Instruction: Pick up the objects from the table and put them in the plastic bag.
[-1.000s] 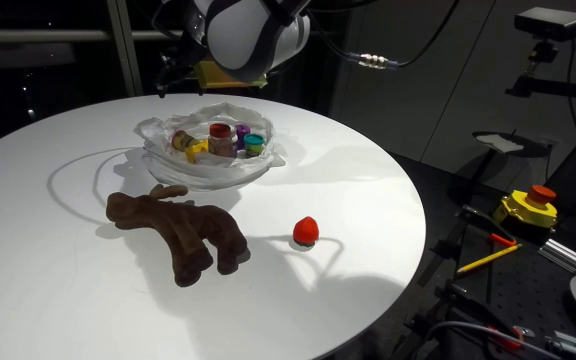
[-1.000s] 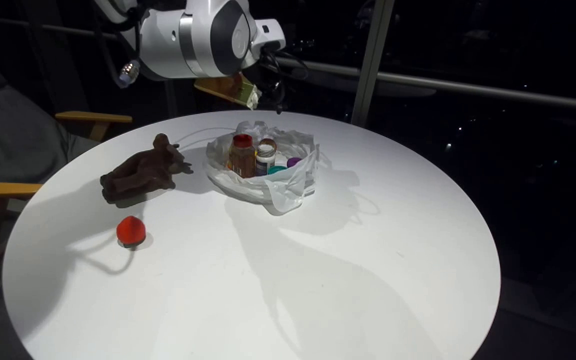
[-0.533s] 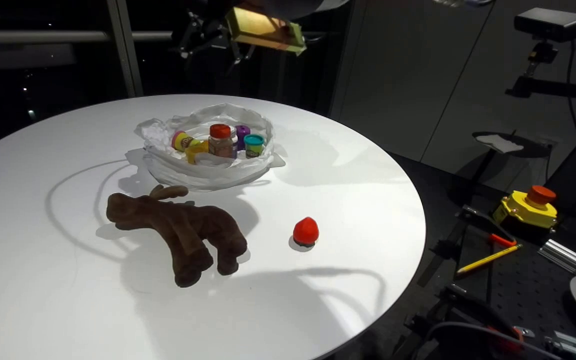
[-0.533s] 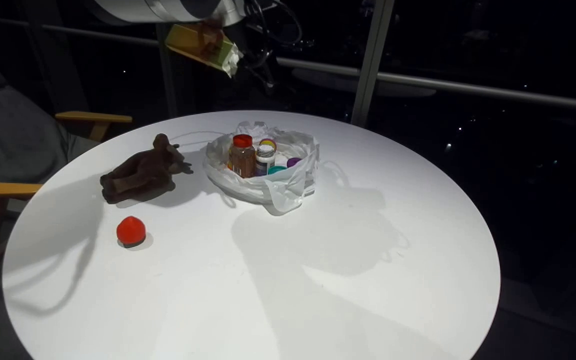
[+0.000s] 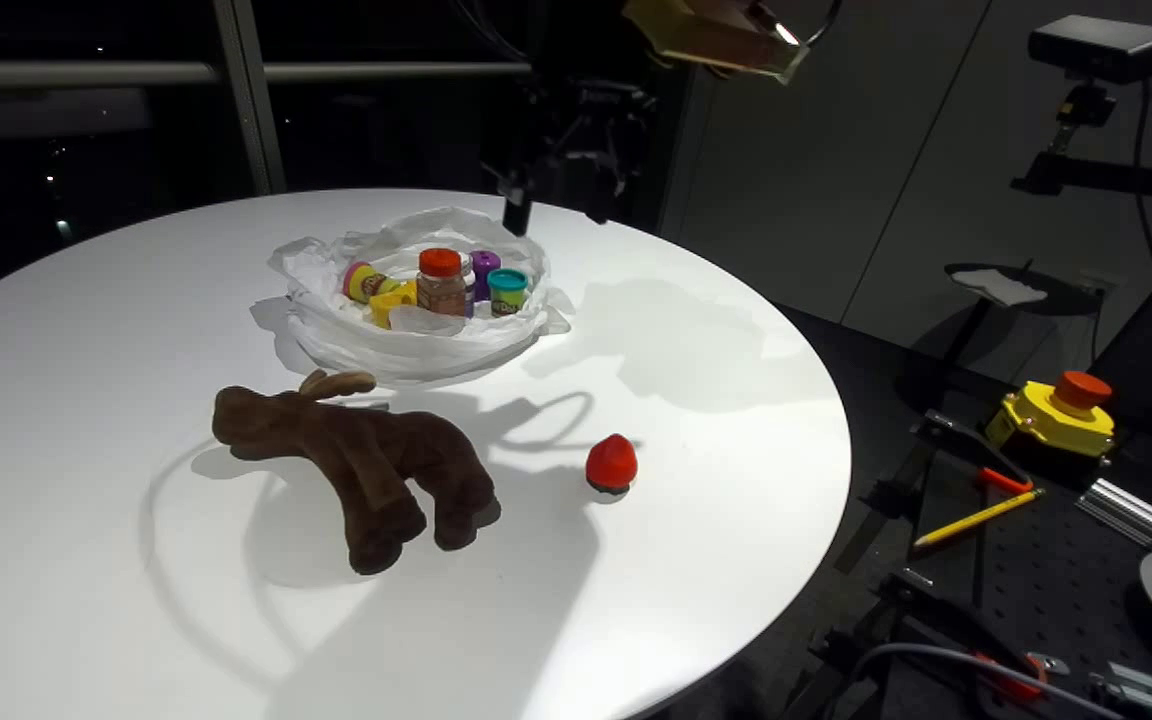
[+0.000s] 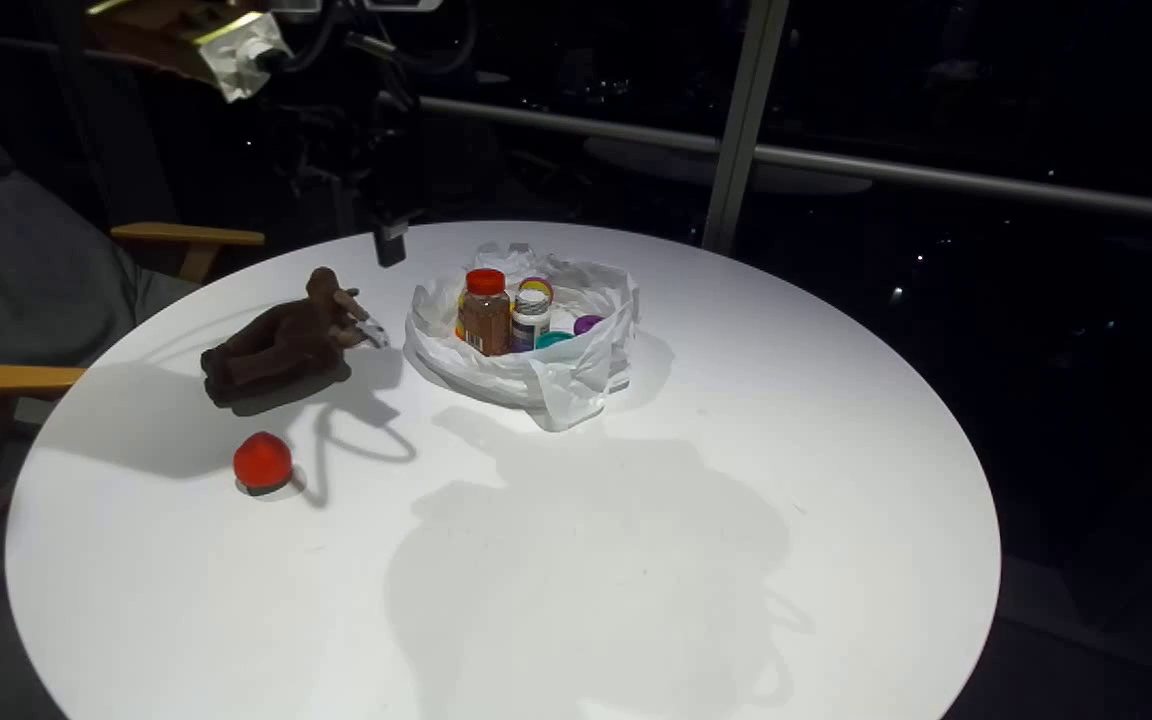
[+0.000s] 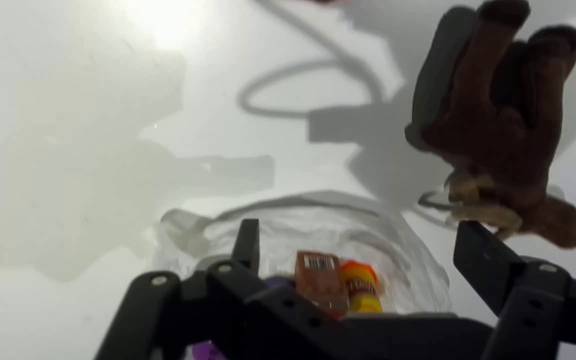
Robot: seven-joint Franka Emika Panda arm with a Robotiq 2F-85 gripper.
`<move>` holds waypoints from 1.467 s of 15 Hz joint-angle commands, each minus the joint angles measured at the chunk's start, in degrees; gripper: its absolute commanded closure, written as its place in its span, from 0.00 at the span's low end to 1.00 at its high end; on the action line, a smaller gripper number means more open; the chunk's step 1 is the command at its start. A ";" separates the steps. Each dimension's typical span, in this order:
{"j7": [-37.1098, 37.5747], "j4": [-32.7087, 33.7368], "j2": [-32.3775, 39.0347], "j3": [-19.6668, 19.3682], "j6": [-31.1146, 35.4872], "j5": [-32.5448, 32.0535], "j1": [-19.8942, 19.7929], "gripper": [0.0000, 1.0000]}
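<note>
On the white table lies the brown plush toy [image 5: 351, 435], also in the wrist view [image 7: 498, 145]. A red ball [image 5: 612, 462] rests apart from it, dark underneath. The wrinkled plastic bag [image 5: 406, 355] stands spread wide with several items inside: a red-lidded jar [image 6: 485, 315], a white-capped bottle [image 6: 531, 322], a teal-lidded tub [image 5: 508, 292], a yellow piece [image 5: 392, 304], a purple item [image 5: 483, 272] and a tipped tub [image 7: 360, 285]. My gripper [image 5: 558, 208] hangs above the table near the bag, pointing down. In the wrist view its fingers stand wide apart, holding nothing.
The round tabletop [image 6: 636, 560] ends in a bare edge. A wooden-armed chair [image 6: 186, 238] stands beyond it. Off the table are a yellow box with a red button [image 5: 1051, 415] and a camera on a mount [image 5: 1106, 48]. A yellow box [image 5: 716, 35] rides on the arm.
The gripper has swung across from behind the bag, now pointing downward and a little higher than before. Its shadows shifted over the table. Bag, plush toy and red ball stayed put.
</note>
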 commanded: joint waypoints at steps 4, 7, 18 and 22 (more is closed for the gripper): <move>1.92 -2.51 5.67 7.04 -2.56 2.19 -3.07 0.00; 2.91 -2.21 10.14 7.39 -1.82 2.72 -3.12 0.00; 4.29 -2.56 18.03 6.40 7.20 4.54 -2.28 0.33; 5.07 -3.16 17.76 6.05 6.53 4.60 -1.87 0.69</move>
